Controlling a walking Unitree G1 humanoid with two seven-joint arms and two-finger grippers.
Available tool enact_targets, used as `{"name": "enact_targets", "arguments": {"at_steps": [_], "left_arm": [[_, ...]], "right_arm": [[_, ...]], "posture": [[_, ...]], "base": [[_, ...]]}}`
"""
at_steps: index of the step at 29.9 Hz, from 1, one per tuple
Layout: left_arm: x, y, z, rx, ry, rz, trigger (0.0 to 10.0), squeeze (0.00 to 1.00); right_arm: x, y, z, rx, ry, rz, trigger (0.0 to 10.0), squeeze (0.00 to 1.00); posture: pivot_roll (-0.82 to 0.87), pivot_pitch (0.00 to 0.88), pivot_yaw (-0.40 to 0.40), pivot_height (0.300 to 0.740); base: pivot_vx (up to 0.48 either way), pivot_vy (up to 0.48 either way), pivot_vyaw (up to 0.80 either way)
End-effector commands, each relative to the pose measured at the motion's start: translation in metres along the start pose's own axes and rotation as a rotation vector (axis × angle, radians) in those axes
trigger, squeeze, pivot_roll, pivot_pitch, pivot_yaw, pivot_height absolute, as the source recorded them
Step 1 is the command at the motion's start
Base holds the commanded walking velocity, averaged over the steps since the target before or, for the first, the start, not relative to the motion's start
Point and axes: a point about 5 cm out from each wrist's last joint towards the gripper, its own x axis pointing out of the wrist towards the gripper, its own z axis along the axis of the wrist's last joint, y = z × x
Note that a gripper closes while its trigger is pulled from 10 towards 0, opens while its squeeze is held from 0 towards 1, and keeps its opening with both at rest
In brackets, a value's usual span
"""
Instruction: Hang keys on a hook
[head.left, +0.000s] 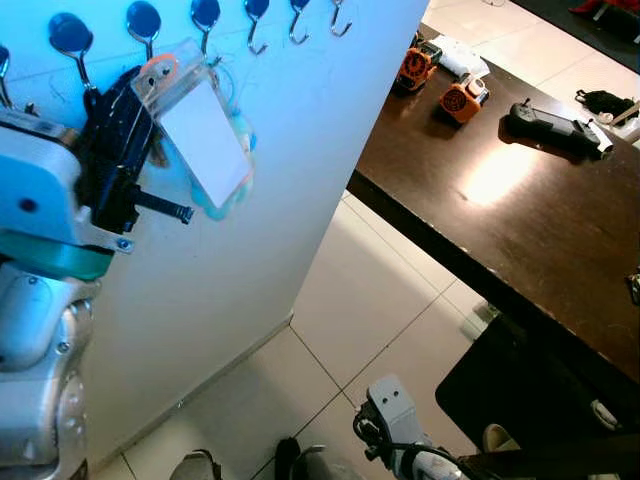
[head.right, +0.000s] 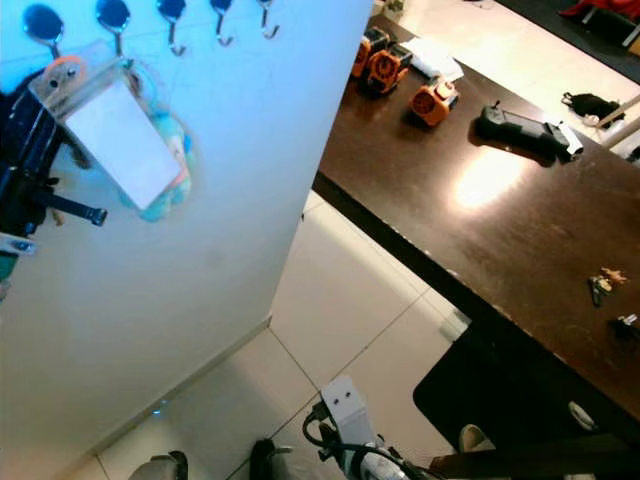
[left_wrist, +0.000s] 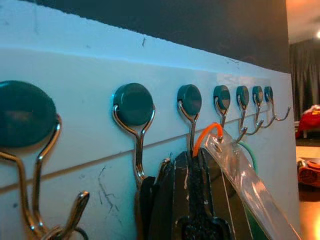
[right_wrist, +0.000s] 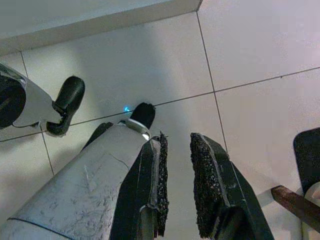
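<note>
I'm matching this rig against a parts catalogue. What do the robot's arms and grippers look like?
The left arm is silver-grey and rounded, with a teal band below a pale blue-white wrist block. The left gripper is black. The right gripper has two long black fingers with rough, grainy inner pads. The right arm shows a grey block with dark cables.

A bluish cast is thrown over the wall (head.left: 250, 200); glare is seen on the dark table (head.left: 500, 175); the wrist views are dim.

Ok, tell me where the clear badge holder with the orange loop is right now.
The clear badge holder hangs against the white wall on the robot's left, under the row of hooks. Its orange loop is beside the left gripper.
</note>
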Motion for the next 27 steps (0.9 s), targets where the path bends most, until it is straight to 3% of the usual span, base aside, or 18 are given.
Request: {"name": "enact_targets", "arguments": {"at_steps": [1, 4, 6, 10, 13, 24, 25, 27], "left_arm": [[-0.003, -0.004, -0.013, -0.059, 0.093, -0.073, 10.0, 0.0], [-0.004, -0.005, -0.011, -0.075, 0.098, -0.132, 10.0, 0.0], [-0.004, -0.002, -0.007, -0.062, 0.115, -0.231, 10.0, 0.0], [-0.005, 0.0, -0.006, -0.048, 0.124, -0.268, 10.0, 0.0], [-0.003, 0.012, 0.003, 0.026, 0.164, -0.378, 10.0, 0.0], [0.002, 0.02, 0.004, 0.123, 0.177, -0.388, 10.0, 0.0], [0.004, 0.022, 0.003, 0.147, 0.164, -0.366, 10.0, 1.0], [0.006, 0.024, 0.003, 0.159, 0.145, -0.323, 10.0, 1.0]], "right_arm": [[-0.004, 0.0, -0.01, 0.012, 0.03, -0.006, 10.0, 0.0], [-0.004, 0.0, -0.01, 0.012, 0.03, -0.006, 10.0, 0.0], [-0.004, 0.001, -0.011, 0.012, 0.032, -0.006, 10.0, 0.0], [-0.004, 0.001, -0.011, 0.011, 0.033, -0.005, 10.0, 0.0], [-0.005, 0.0, -0.013, 0.01, 0.036, -0.007, 10.0, 0.0], [-0.005, 0.001, -0.013, 0.012, 0.038, -0.009, 10.0, 0.0], [-0.005, 0.001, -0.013, 0.013, 0.038, -0.009, 10.0, 0.0], [-0.005, 0.001, -0.013, 0.014, 0.038, -0.01, 10.0, 0.0]], "posture": [[0.08, 0.163, -0.118, 0.74], [0.08, 0.165, -0.117, 0.74], [0.08, 0.169, -0.117, 0.74], [0.08, 0.169, -0.117, 0.74], [0.09, 0.176, -0.114, 0.74], [0.09, 0.175, -0.105, 0.74], [0.08, 0.174, -0.104, 0.74], [0.08, 0.173, -0.103, 0.74]], "base": [[0.0, 0.0, 0.0], [0.0, 0.0, 0.0], [0.0, 0.0, 0.0], [0.0, 0.0, 0.0], [0.0, 0.0, 0.0], [0.0, 0.0, 0.0], [0.0, 0.0, 0.0], [0.0, 0.0, 0.0]]}}
